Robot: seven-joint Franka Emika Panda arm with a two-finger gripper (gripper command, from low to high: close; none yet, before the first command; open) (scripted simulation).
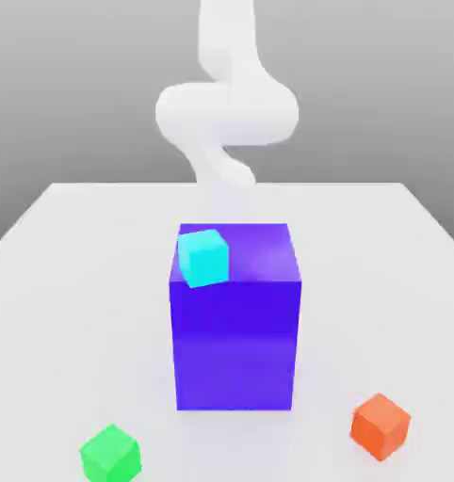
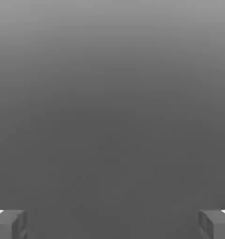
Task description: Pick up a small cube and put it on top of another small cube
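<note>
The small orange-red cube [image 1: 381, 426] rests on the white table [image 1: 71, 282] near the front, at the exterior view's right. My white arm [image 1: 226, 108] rises at the far side of the table, behind the big blue-violet block [image 1: 235, 339]. In the hand view my gripper [image 2: 112, 225] is open: its two grey fingertips [image 2: 11, 224] stand far apart with nothing between them, facing a plain grey background.
A small cyan cube [image 1: 203, 257] sits on top of the big block, near its front corner on the exterior view's left. A small green cube [image 1: 110, 454] lies on the table at the front, toward the exterior view's left.
</note>
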